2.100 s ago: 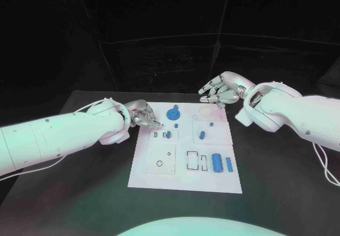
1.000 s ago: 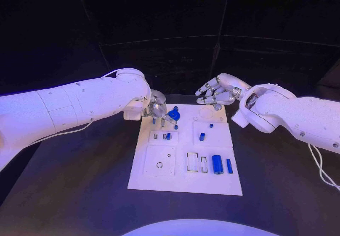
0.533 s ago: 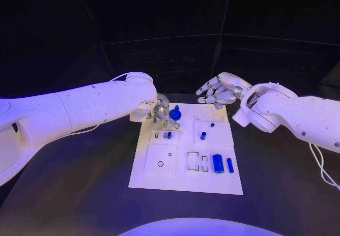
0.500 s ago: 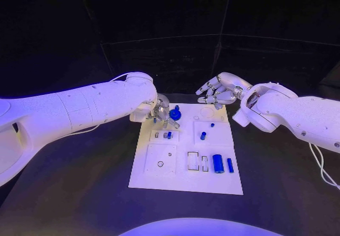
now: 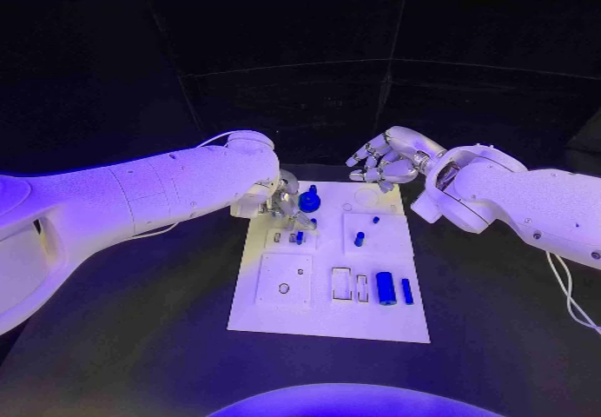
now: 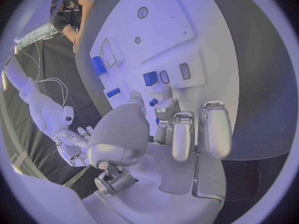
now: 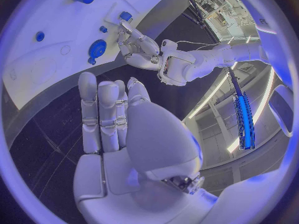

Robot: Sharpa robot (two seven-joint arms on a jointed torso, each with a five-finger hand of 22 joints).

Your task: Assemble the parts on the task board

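Left hand slightly nearer than before

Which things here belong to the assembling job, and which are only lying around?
Belonging to the job:
- task board
- round blue part at the board's far end
- large blue cylinder and thin blue bar beside it
- left hand, over the board
- right hand, beyond the far edge

Lying about:
- black table
- white cable

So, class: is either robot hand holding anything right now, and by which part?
Right hand holds nothing, fingers apart. Whether the left hand holds anything cannot be told.
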